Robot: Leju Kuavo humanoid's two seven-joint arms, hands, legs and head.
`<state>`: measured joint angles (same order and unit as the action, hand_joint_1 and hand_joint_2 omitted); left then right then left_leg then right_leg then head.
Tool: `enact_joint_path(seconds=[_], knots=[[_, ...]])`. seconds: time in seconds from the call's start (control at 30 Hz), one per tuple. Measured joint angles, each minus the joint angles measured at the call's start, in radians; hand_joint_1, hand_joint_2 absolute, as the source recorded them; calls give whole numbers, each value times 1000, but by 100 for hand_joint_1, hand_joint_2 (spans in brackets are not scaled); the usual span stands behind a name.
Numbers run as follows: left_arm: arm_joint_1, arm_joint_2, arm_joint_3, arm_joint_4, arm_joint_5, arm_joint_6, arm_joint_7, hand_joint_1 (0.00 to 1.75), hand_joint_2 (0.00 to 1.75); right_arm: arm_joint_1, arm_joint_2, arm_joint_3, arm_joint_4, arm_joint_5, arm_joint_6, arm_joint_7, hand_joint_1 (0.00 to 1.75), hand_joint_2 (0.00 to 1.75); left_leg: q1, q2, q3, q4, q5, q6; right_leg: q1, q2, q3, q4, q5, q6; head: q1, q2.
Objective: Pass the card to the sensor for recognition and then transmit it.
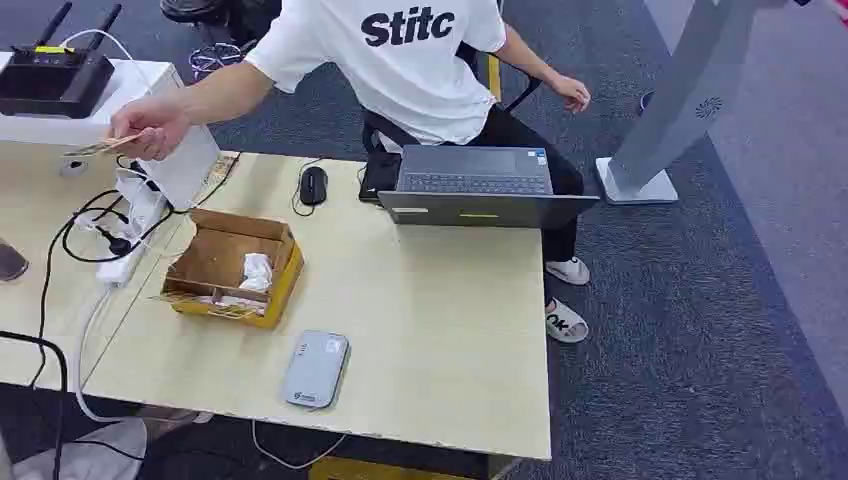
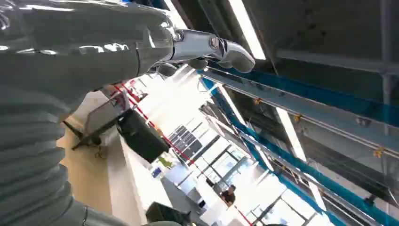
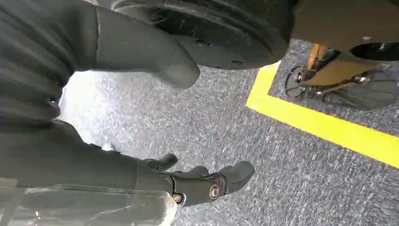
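Sensor (image 1: 315,369) at table's (image 1: 450,340) near edge; person's hand (image 1: 150,127) holds card (image 1: 100,147) past far-left corner. Left hand (image 2: 207,47), right hand (image 3: 197,181): both empty, fingers apart.

"Stitc" in black on person's white T-shirt (image 1: 400,50); no other txt legible

Pale table (image 1: 440,330) on apparently grey carpet (image 1: 690,330)

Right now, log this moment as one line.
card: in person's hand | sensor: bare on table | left hand: empty | right hand: empty
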<state>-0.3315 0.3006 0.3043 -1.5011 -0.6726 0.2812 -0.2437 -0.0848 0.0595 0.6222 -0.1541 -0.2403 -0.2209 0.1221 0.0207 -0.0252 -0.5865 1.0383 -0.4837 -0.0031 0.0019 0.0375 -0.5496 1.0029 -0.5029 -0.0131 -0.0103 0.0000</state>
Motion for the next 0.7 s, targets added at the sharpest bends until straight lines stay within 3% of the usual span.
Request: enact_joint_path(seconds=[0.23, 0.5, 0.7], knots=[[-3, -63, -135, -27, -99, 33, 37, 0, 175, 2, 7, 22, 2, 25, 2, 15, 0, 175, 0, 0, 0, 0, 0, 0, 0, 1, -1, 0, 0, 0, 0, 0], [-49, -118, -225, -17, -188, 101, 88, 0, 175, 6, 7, 50, 2, 47, 3, 27, 0, 175, 0, 0, 0, 0, 0, 0, 0, 1, -1, 0, 0, 0, 0, 0], [-98, -151, -260, 57, -228, 167, 104, 0, 175, 5, 7, 64, 2, 52, 2, 26, 0, 175, 0, 0, 0, 0, 0, 0, 0, 1, 0, 0, 0, 0, 0, 0]])
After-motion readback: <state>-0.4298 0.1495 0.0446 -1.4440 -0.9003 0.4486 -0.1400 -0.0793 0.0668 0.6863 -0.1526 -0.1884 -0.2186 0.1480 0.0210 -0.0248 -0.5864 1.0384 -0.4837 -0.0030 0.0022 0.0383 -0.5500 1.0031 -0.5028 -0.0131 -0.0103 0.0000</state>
